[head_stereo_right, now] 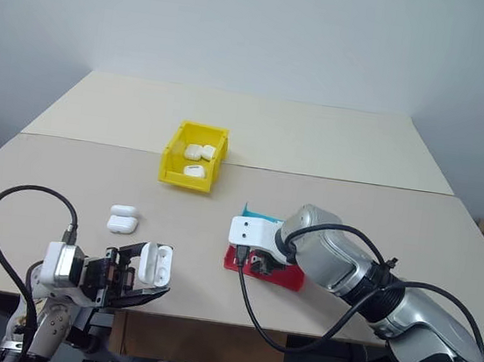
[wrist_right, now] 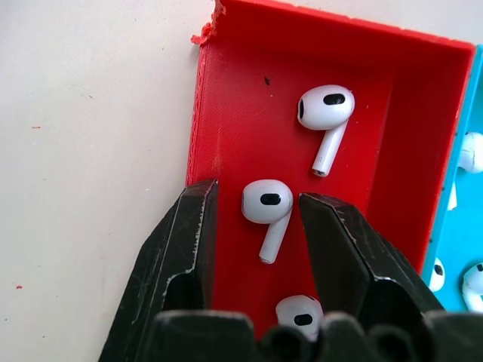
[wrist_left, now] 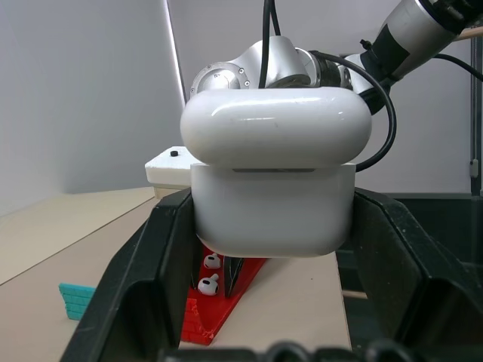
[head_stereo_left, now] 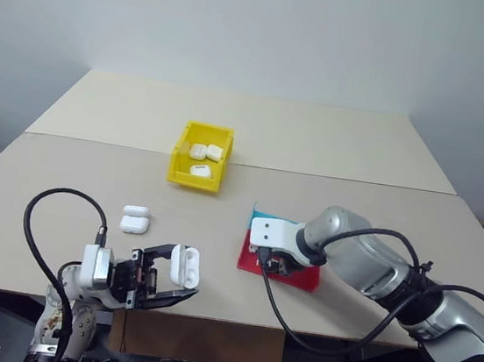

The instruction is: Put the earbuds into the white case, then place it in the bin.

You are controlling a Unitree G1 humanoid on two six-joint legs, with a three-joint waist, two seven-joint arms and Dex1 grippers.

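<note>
Left gripper (head_stereo_left: 178, 281): clamped on a white case (head_stereo_left: 185, 265), lid ajar, at the table's (head_stereo_left: 335, 139) near edge.
Spare case (head_stereo_left: 135, 219): one on the table just beyond it.
Bin (head_stereo_left: 197, 175): yellow, farther back, well apart from both hands, three cases inside.
Right gripper (wrist_right: 256, 226): fingers apart, lowered into the red tray (wrist_right: 226, 98).
Earbuds (wrist_right: 268, 207): one lies between those fingers, ungripped; the right wrist view alone shows this, plus more buds in the teal tray (wrist_right: 464, 121).
</note>
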